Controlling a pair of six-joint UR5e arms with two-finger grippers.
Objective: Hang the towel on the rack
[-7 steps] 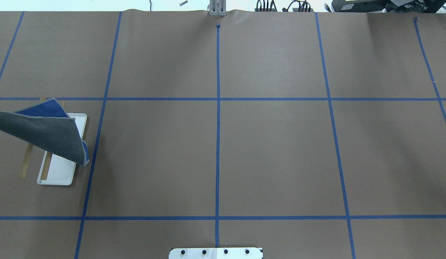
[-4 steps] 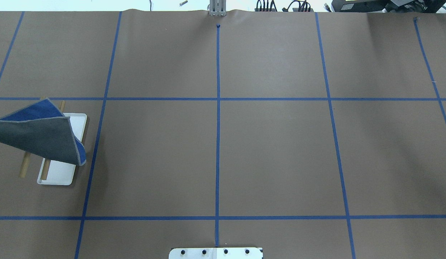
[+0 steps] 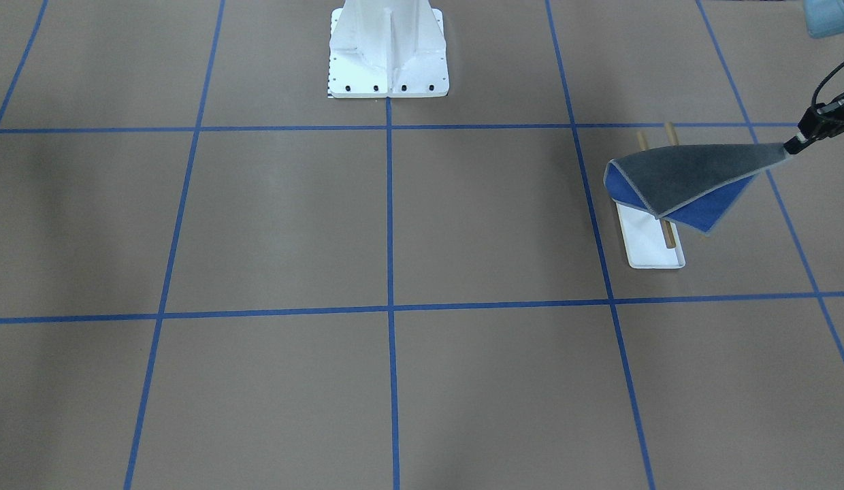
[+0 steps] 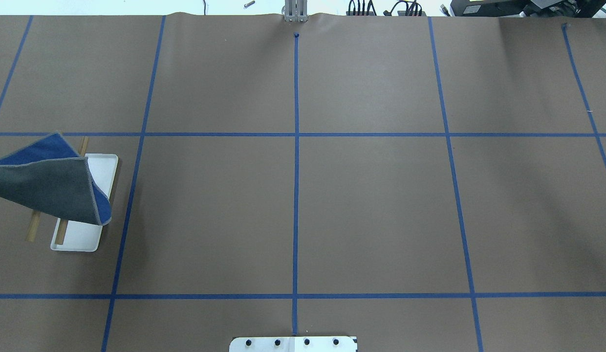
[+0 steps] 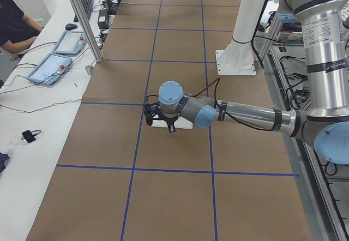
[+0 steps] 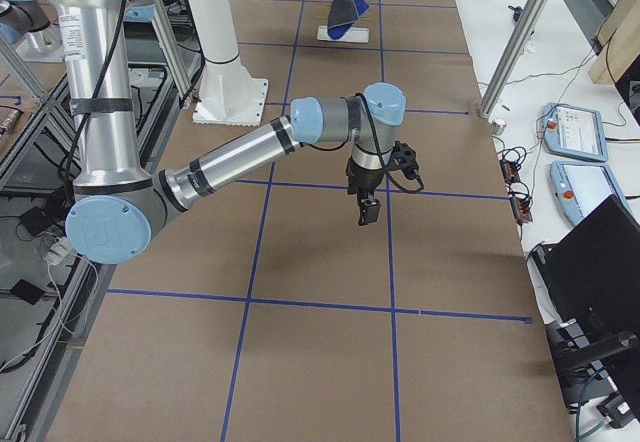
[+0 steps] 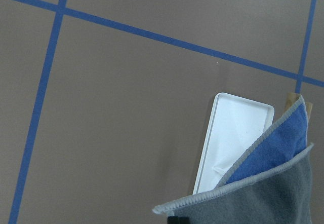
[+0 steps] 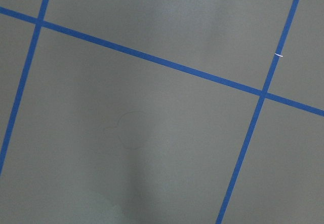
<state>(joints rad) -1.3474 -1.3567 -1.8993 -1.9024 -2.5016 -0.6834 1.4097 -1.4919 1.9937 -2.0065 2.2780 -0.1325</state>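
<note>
The towel (image 3: 687, 178), grey side out with the blue side showing underneath, hangs in the air over the rack. My left gripper (image 3: 798, 141) is shut on its corner at the right edge of the front-facing view. The rack's white tray base (image 3: 650, 248) and its two wooden rods (image 3: 670, 131) stick out from under the cloth. In the overhead view the towel (image 4: 44, 188) covers most of the rack (image 4: 80, 237), and the left gripper is out of frame. The left wrist view shows the towel (image 7: 273, 183) above the tray (image 7: 230, 143). My right gripper (image 6: 366, 216) hovers over bare table, and I cannot tell whether it is open or shut.
The white bolted robot pedestal (image 3: 388, 51) stands at the table's robot side. Brown paper with blue tape lines (image 4: 296, 195) covers the table. Operator tablets (image 6: 570, 132) and a person (image 5: 16, 25) are on the far side.
The towel has shifted towards the view's left over the rack. Its lower corner has drawn in and its blue tip has moved left. The rack has not moved.
</note>
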